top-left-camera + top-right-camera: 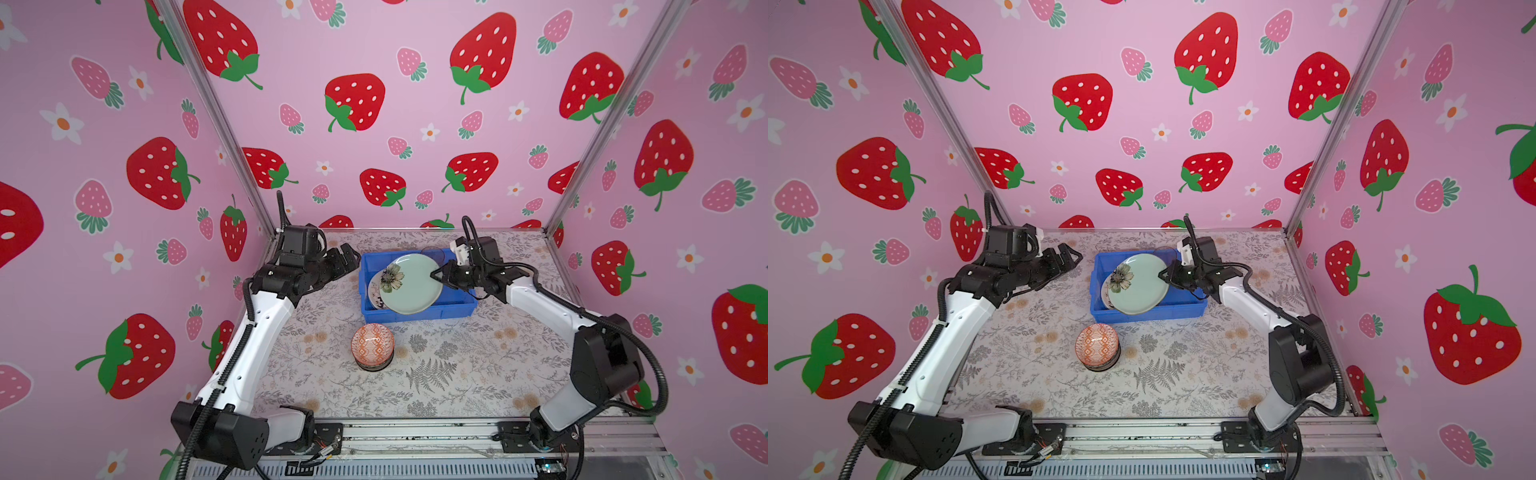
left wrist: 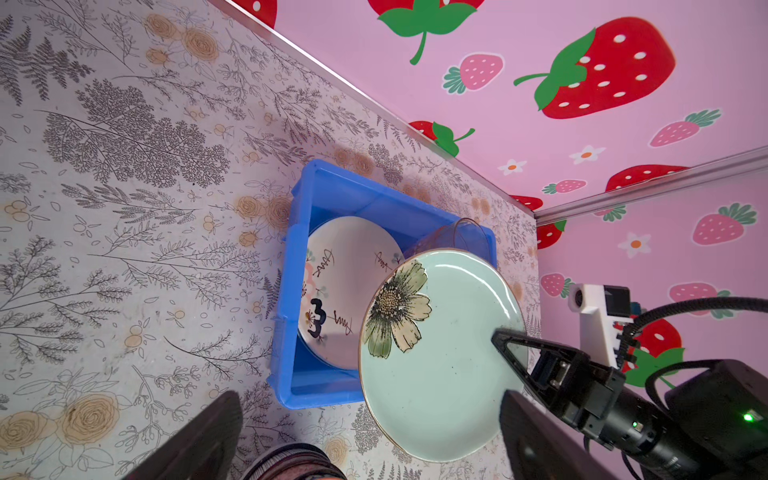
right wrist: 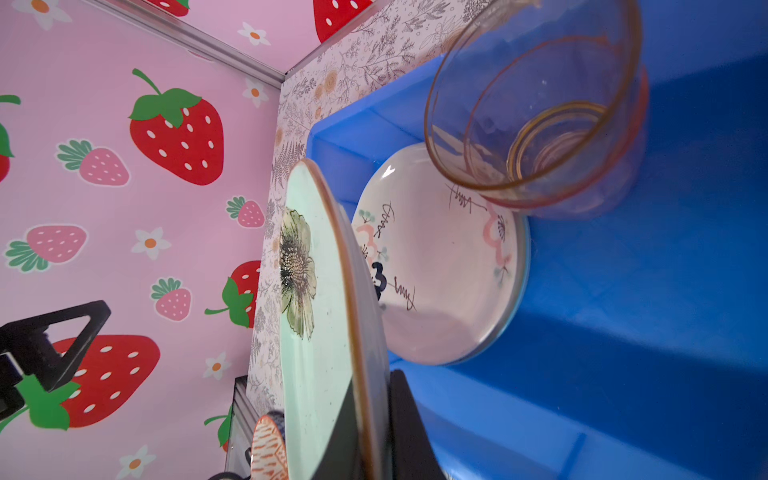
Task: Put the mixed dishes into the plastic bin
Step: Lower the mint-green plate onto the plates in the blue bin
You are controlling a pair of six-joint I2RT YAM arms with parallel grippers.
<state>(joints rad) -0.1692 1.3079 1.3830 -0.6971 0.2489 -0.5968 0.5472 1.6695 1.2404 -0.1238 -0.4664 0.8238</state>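
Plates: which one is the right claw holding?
The pale green plate with the dark flower: the right claw is shut on its rim, holding it tilted above the blue bin. The white plate lies in the bin, ungripped.

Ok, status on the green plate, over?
Right claw shut on green plate rim, plate tilted above blue bin. Left claw open, empty, beside bin. White plate lies beneath, tumbler close by in bin; stacked bowls on table.

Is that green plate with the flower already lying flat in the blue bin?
No, the right gripper holds the green plate by its edge, tilted over the blue bin, where a white plate lies.
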